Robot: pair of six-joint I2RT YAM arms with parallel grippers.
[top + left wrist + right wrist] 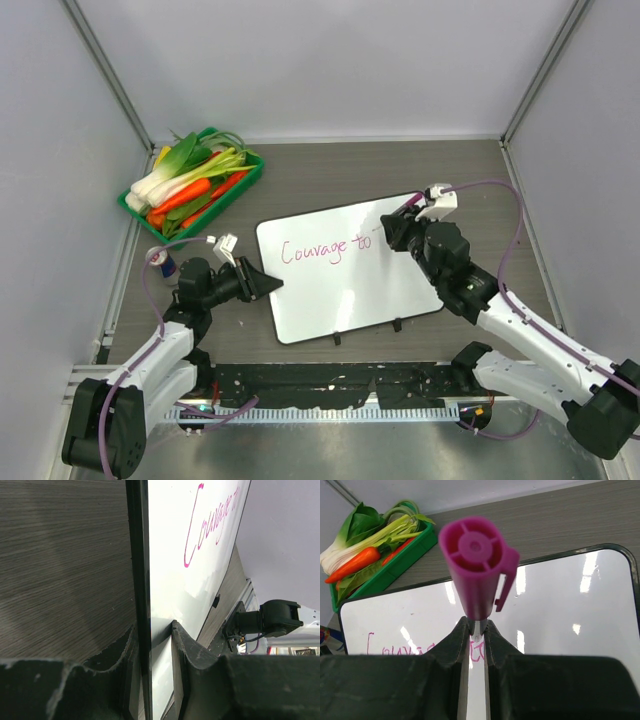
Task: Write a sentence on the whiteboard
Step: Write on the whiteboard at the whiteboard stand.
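The whiteboard (350, 295) is propped at a slant above the dark table, slightly rotated. The sentence (325, 248) is pink cursive reading "Courage to" along the board's far part. My left gripper (272, 284) is shut on the board's left edge; in the left wrist view its jaws (152, 630) pinch the black frame (142, 570), with the writing (207, 525) beyond. My right gripper (385, 232) is shut on a magenta marker (475, 565), held upright with its cap end toward the camera. The tip sticks out past the fingers (495, 640), over the board (560, 605) just past "to" (477, 652).
A green tray (245, 180) of carrots and leafy greens stands at the back left, also in the right wrist view (400, 562). A small red-blue can (168, 264) sits by the left arm. Two black clips (337, 338) are on the board's near edge. Enclosure walls surround the table.
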